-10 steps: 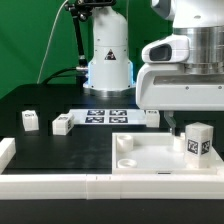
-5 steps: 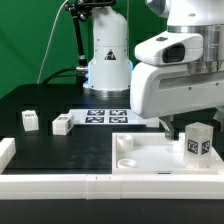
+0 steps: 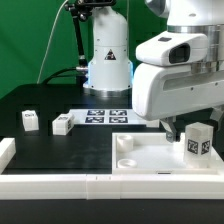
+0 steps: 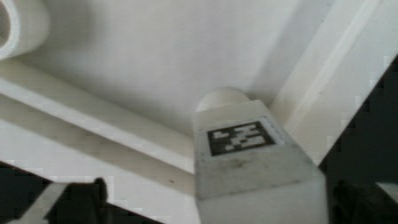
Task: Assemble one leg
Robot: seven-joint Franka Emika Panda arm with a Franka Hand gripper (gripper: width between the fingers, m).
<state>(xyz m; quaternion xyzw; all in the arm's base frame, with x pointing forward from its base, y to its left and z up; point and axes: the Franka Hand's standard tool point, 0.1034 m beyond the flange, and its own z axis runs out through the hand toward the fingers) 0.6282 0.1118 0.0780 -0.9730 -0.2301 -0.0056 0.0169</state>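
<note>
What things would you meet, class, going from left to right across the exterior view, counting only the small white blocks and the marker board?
Small block → second small block → marker board → the leg standing on the large white panel.

This is a robotics lab bench. A black matte table (image 3: 60, 150) sits against a green backdrop curtain (image 3: 30, 40), and the thin flat white marker board (image 3: 105, 116) lies on that table. Behind the board rises the white arm's round base (image 3: 108, 60), with cables beside it.
</note>
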